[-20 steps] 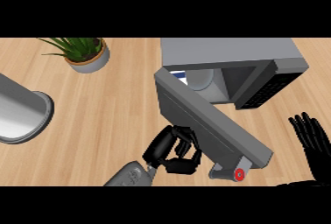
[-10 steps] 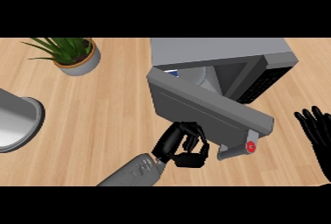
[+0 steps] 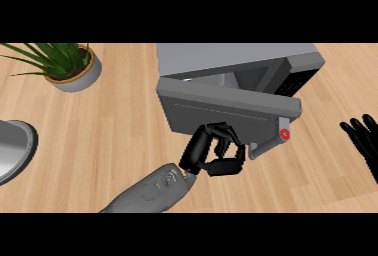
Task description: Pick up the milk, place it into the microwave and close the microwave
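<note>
The grey microwave (image 3: 238, 58) stands at the back of the counter, its door (image 3: 221, 106) swung most of the way towards the body with only a narrow gap left at the top. Through that gap a small pale bit (image 3: 187, 79) shows inside; I cannot tell whether it is the milk. My left hand (image 3: 212, 153) is at the door's lower outer face, its fingers curled against it and holding nothing. The door's handle end carries a red button (image 3: 285, 133). At the right edge my right hand (image 3: 363, 138) rests open, fingers up.
A potted green plant (image 3: 65, 66) stands at the back left. The rim of a large grey metal vessel (image 3: 13, 152) shows at the left edge. Bare wooden counter (image 3: 103, 130) lies between them and the microwave.
The microwave door has swung further towards shut, with my left hand following behind it. My right hand has stayed at the right edge.
</note>
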You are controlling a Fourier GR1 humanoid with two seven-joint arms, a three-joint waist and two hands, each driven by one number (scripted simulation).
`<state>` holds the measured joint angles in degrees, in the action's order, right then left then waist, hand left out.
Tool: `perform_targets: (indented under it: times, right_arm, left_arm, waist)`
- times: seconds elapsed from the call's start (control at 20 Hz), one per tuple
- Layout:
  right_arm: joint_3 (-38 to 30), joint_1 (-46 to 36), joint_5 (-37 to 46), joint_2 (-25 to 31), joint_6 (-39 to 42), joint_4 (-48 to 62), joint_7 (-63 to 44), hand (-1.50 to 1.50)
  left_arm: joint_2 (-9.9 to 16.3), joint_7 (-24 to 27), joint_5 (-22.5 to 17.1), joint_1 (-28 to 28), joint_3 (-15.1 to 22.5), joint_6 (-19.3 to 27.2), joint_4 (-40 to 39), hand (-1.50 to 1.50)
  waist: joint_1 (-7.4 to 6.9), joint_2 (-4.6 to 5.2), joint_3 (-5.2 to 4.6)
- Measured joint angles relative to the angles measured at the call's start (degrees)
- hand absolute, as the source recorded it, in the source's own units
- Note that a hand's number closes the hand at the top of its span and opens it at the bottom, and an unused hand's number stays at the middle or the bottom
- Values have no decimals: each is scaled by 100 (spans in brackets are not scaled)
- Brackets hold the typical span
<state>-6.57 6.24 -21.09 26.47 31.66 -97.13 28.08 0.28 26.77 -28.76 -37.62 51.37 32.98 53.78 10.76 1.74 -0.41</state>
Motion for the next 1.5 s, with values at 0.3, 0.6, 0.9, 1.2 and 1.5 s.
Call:
perform_targets:
  times: [0.3,0.6,0.9,1.2,1.5]
  right_arm:
    - [-153,-240,-172,233,35,-156,-195,-150]
    - [-430,-604,-133,535,-49,-242,-276,150]
    - [-891,-1054,538,1034,-404,-420,-168,150]
    - [-1027,-1360,861,1245,-588,-414,-140,150]
    - [-1036,-1573,1010,1326,-663,-327,-129,150]
  left_arm:
    - [-29,-2,-634,-410,-153,619,-140,-150]
    - [-11,-43,-1094,-759,-212,1018,-357,-150]
    - [-30,89,-1507,-687,-195,1329,-175,-150]
    - [-31,294,-1850,-711,-165,1412,-78,-150]
    - [-30,479,-2094,-777,-103,1443,-87,-150]
  waist:
    - [170,59,2]
    - [335,108,13]
    - [406,139,10]
    - [379,215,13]
    - [359,262,25]
